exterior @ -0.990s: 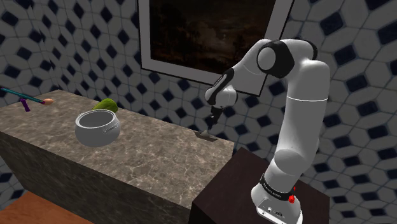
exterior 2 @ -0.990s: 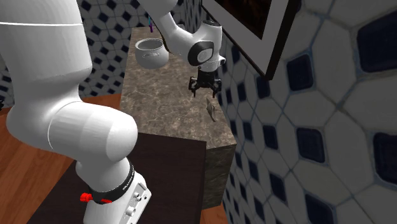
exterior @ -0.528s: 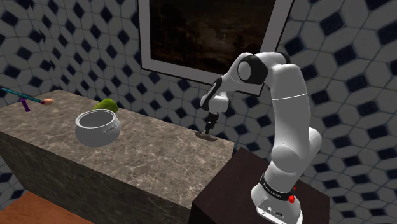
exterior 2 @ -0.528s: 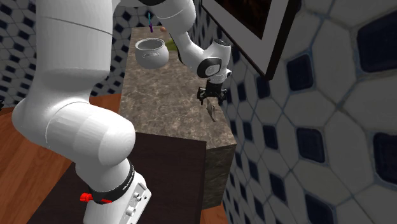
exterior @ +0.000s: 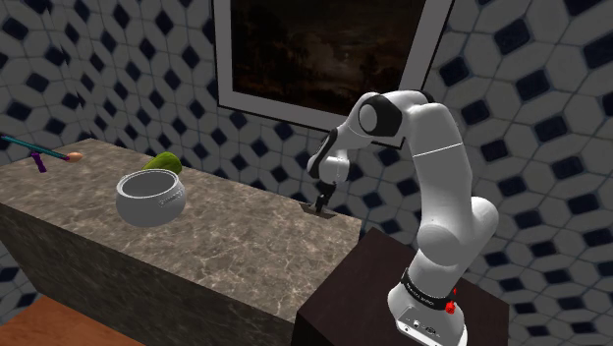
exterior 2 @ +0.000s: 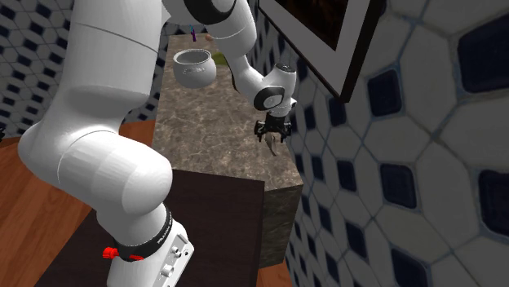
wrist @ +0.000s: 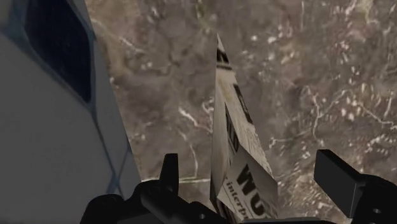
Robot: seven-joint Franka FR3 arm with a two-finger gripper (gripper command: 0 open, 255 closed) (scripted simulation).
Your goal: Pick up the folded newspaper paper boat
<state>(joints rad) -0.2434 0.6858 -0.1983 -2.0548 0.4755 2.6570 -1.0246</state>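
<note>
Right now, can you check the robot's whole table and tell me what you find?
Surface: marbled stone counter.
Job's things: newspaper boat, lying on the counter at the end near the stand.
Clutter: white bowl, green thing behind it, thin tool at the far end.
Claw: claw open, low over the boat, one finger on each side of it.
Cables: nothing seen.
Surroundings: tiled wall, framed picture, wood floor.

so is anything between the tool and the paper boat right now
Nothing visible does. The open tool hangs directly over the paper boat, which sits between its fingers on the counter beside the wall.
</note>
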